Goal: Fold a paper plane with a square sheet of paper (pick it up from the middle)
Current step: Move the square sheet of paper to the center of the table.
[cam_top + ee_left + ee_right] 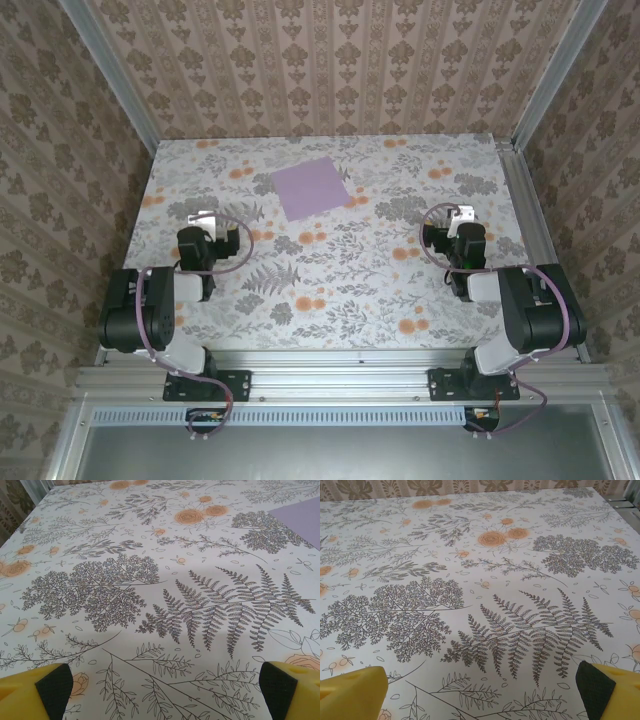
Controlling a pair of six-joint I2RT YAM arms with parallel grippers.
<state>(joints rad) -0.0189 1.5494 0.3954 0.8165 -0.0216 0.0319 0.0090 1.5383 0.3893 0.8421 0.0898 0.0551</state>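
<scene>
The square sheet of paper [311,187], plain lavender, lies flat and slightly turned on the far middle of the floral tablecloth; one corner of the sheet [301,519] shows at the upper right of the left wrist view. My left gripper [202,219] hovers near the table's left side, below and left of the sheet, open, with nothing between its yellow fingers [37,691]. My right gripper [458,215] is on the right side, well right of the sheet, also open and empty, its yellow fingers [352,694] spread over bare cloth.
The floral tablecloth [330,290] covers the whole table. Patterned walls and aluminium posts [112,75] enclose the left, back and right sides. Both arm bases [175,350] sit at the near edge on a metal rail.
</scene>
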